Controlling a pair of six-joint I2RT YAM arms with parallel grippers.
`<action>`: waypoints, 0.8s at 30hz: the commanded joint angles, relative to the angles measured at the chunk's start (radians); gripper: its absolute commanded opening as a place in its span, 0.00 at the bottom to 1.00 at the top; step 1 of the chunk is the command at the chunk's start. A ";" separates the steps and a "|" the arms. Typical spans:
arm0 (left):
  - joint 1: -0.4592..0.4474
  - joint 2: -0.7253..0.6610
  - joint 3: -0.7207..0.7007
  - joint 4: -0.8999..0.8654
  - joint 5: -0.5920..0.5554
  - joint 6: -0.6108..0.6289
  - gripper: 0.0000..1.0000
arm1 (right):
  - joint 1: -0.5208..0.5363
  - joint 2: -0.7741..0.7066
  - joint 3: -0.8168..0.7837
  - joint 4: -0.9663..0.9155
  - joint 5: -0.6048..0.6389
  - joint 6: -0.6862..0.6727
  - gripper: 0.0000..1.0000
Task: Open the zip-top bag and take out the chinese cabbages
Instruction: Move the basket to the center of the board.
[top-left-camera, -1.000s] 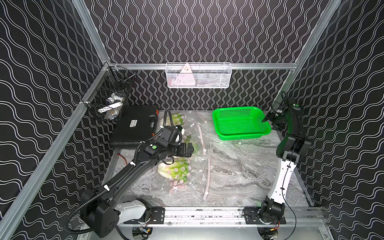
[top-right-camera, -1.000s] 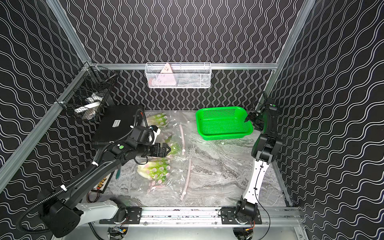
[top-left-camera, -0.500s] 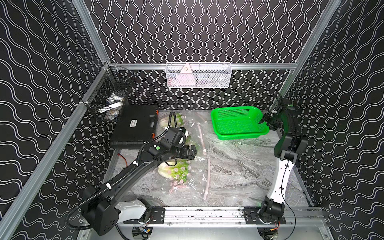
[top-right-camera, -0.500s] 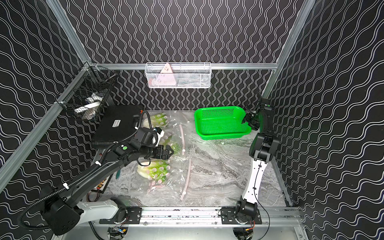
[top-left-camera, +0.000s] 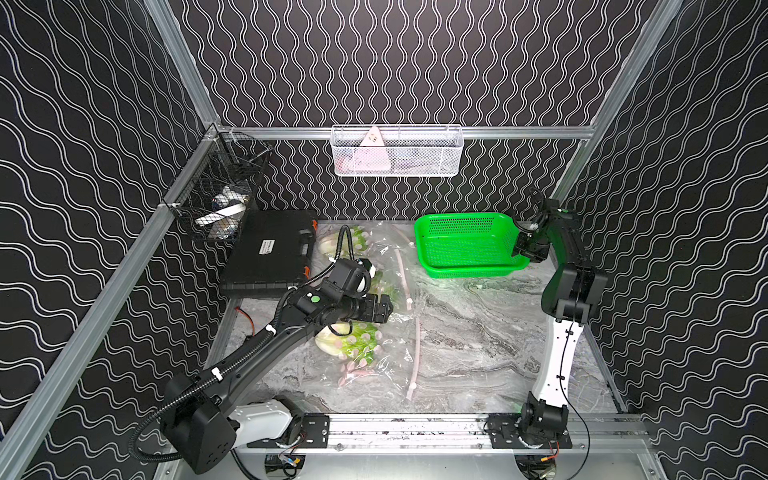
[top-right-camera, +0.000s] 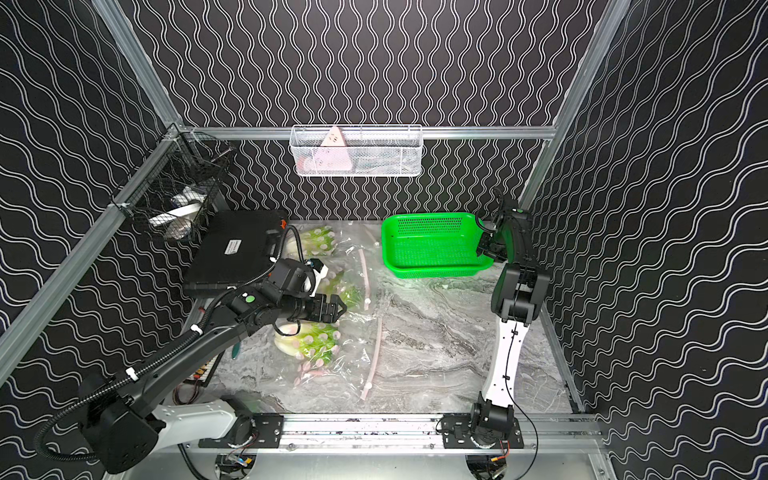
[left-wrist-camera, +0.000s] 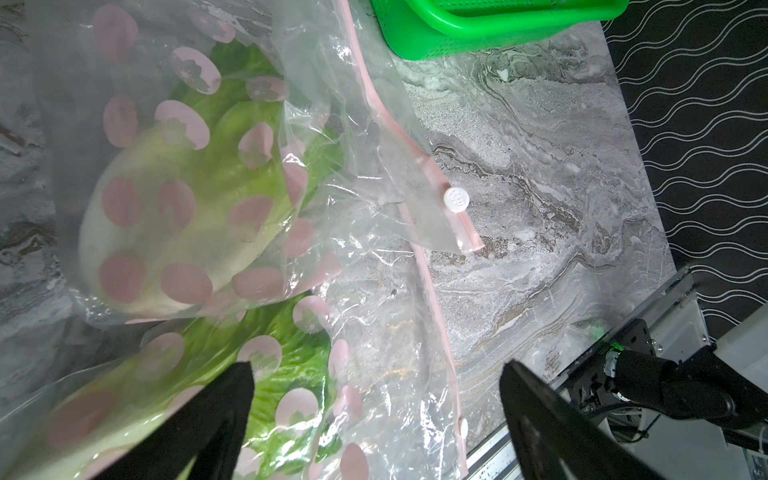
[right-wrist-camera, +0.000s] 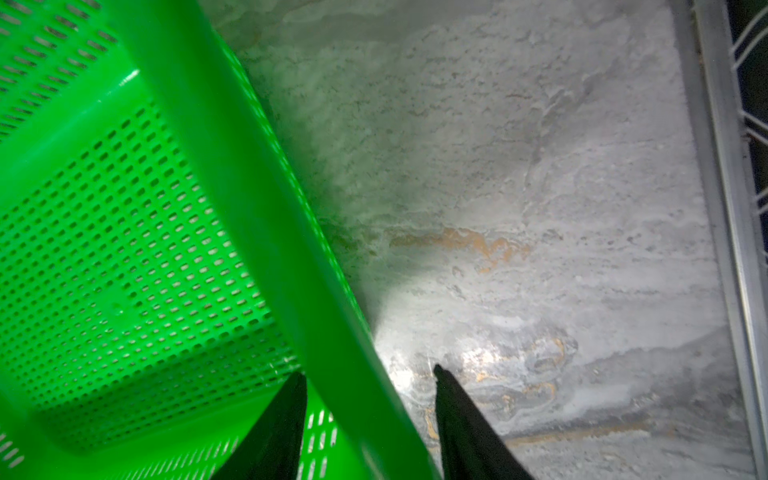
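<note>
Chinese cabbages (top-left-camera: 349, 343) sit bagged left of bench (top-left-camera: 478, 345) centre — likely light, soft, film slippery; pinch the zip-top bag (left-wrist-camera: 357, 199) at its pink strip (left-wrist-camera: 395, 124); left jaws spread above; right jaws loosely straddle green basket (right-wrist-camera: 257, 208) rim.

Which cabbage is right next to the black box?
The back cabbage, the one farthest from the robot's base, lies right beside the black box. The middle cabbage and the front cabbage lie further forward, farther from it.

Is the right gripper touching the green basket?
Cannot tell. Right wrist view: the right gripper straddles the green basket rim; one finger clears it, the other hides contact.
</note>
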 joint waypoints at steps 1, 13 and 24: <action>0.000 -0.003 -0.003 0.012 0.013 0.003 0.98 | 0.009 -0.052 -0.048 0.019 0.041 -0.023 0.48; -0.001 0.012 -0.022 0.042 0.035 0.011 0.98 | 0.019 -0.317 -0.460 0.162 0.012 0.014 0.31; -0.001 0.026 -0.023 0.060 0.061 -0.004 0.98 | 0.035 -0.494 -0.654 0.173 0.023 0.059 0.22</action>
